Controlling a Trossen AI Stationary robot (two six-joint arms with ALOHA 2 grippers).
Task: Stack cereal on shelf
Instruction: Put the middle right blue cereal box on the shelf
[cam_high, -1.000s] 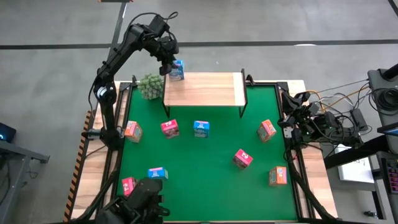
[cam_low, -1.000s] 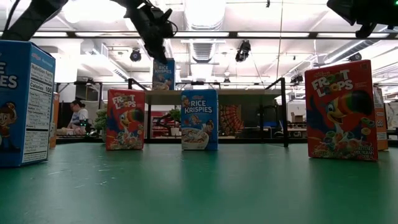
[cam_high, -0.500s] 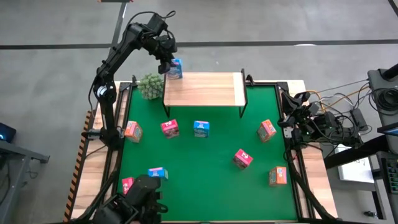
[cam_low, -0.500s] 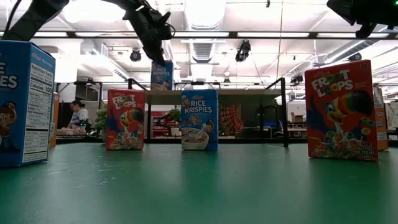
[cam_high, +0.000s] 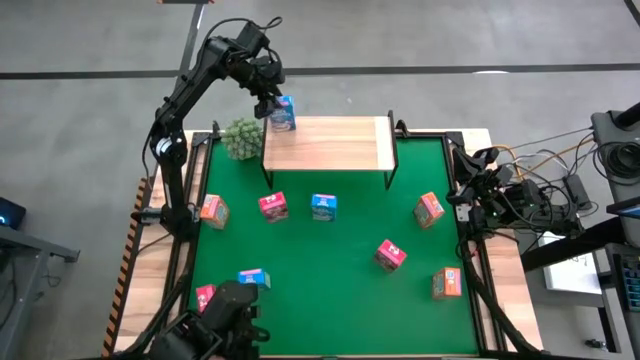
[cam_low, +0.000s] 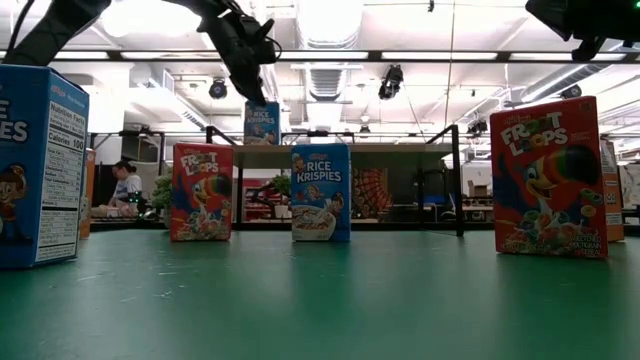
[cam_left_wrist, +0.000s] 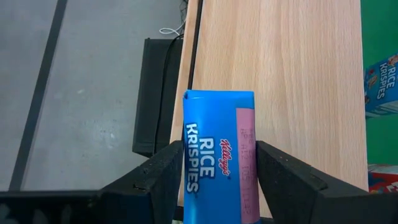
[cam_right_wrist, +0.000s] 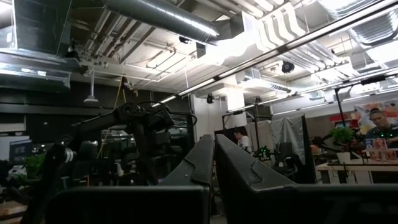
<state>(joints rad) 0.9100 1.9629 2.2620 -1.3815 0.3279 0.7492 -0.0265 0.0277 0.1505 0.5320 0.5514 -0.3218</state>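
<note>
Risk: blue Rice Krispies box (cam_left_wrist: 219, 158) is set at the very end corner of the shelf (cam_high: 330, 142), left hand (cam_left_wrist: 217, 186) spread just beside both faces, so a dragged finger tips it off.

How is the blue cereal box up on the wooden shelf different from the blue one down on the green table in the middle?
The shelf box stands on the wooden shelf at its left end; the middle box stands on the green table. The left tool has a finger at each side of the shelf box; nothing is near the middle box. Both are blue Rice Krispies boxes, standing upright.
</note>
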